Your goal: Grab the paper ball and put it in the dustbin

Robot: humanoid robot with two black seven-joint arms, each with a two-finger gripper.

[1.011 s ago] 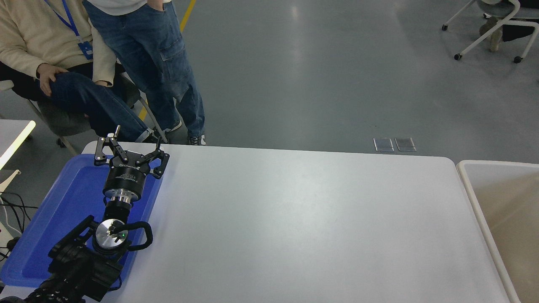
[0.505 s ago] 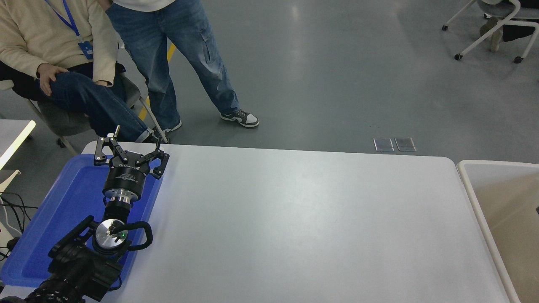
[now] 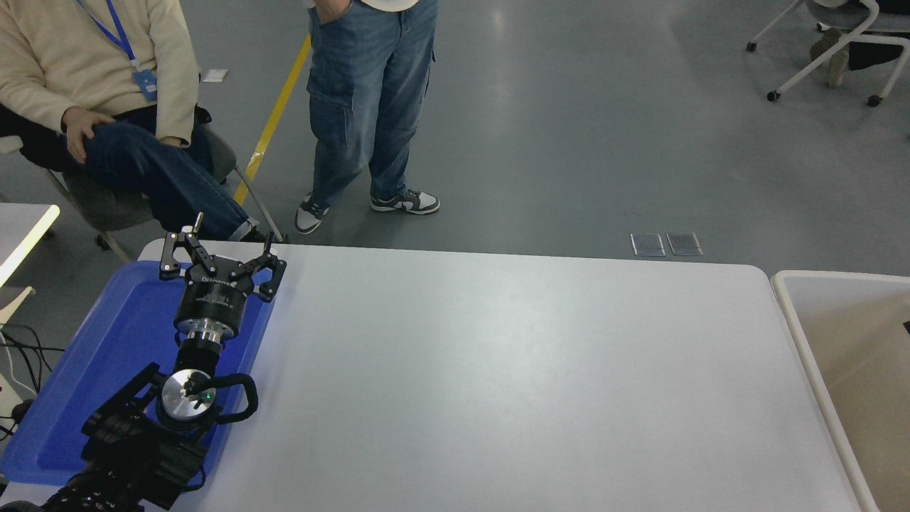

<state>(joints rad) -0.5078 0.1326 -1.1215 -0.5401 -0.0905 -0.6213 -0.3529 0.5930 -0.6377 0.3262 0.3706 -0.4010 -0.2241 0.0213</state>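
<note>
The paper ball is not visible anywhere in the head view. The dustbin (image 3: 788, 306), cream-white with a thick rim and a beige inside, stands off the table's right end and is cut by the picture's edge. My left gripper (image 3: 220, 247) is parked over the blue tray at the left. It points away from the camera, open, with nothing between its fingers. My right arm is out of view. Only a tiny dark sliver (image 3: 906, 327) shows at the right edge above the bin, and I cannot tell what it is.
A shallow blue tray (image 3: 85, 370) lies at the table's left end under the left arm. The white table (image 3: 512, 384) spans the middle. One person sits at the far left and another stands (image 3: 370, 107) beyond the far edge. Cables hang at the left.
The standing person has stepped to the right along the far side. The dark sliver at the right edge has shifted upward. My left arm has not moved.
</note>
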